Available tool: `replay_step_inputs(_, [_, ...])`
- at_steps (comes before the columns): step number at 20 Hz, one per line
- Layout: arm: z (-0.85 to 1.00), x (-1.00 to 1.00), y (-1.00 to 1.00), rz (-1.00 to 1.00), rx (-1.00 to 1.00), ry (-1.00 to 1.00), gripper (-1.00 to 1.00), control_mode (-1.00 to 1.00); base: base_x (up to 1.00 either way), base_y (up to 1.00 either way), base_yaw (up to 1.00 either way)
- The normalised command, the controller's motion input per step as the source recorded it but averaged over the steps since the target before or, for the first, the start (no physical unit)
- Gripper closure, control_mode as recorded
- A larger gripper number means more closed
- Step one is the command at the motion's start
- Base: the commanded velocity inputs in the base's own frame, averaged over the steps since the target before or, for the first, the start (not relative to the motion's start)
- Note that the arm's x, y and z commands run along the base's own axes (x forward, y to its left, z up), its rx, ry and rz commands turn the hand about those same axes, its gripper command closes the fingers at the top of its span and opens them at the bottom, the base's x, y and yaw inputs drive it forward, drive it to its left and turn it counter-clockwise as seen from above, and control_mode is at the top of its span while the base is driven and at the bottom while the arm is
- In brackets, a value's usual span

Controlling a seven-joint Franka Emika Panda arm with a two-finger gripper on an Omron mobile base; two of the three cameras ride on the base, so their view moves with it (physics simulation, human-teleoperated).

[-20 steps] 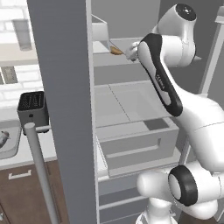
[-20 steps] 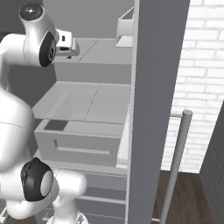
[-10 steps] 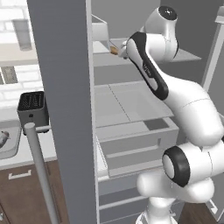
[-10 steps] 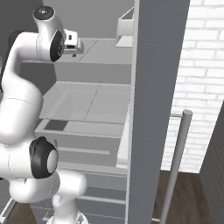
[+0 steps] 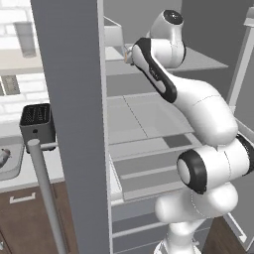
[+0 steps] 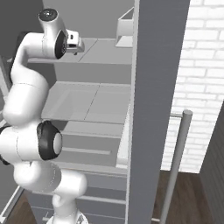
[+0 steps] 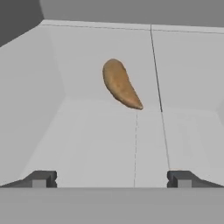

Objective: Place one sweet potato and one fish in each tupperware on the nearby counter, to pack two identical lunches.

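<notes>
Your claw is spread wide, holding nothing; the sweet potato lies straight ahead on the fridge shelf, well apart, long axis slanting right

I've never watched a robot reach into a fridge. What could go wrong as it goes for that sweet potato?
1. The sweet potato is curved and tapers to a point; the open pincer might pinch it off-centre and let it slip or roll.
2. It lies around the middle of the shelf, but too deep a reach could bump the back wall.
</notes>
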Motion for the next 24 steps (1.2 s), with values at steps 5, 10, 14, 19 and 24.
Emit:
replay_step_inputs(5, [-0.01,0.62,0.06,0.00,0.00,0.00,-1.00,-1.00,0.00,0.00,0.00])
replay_step_inputs(10, [-0.05,0.62,0.08,0.00,0.00,0.00,-1.00,-1.00,0.00,0.00,0.00])
replay_step_inputs(14, [-0.10,0.62,0.14,0.00,0.00,0.00,-1.00,-1.00,0.00,0.00,0.00])
replay_step_inputs(19, [-0.06,0.67,0.12,0.00,0.00,0.00,-1.00,-1.00,0.00,0.00,0.00])
replay_step_inputs(24, [-0.06,0.59,0.10,0.00,0.00,0.00,1.00,-1.00,0.00,0.00,0.00])
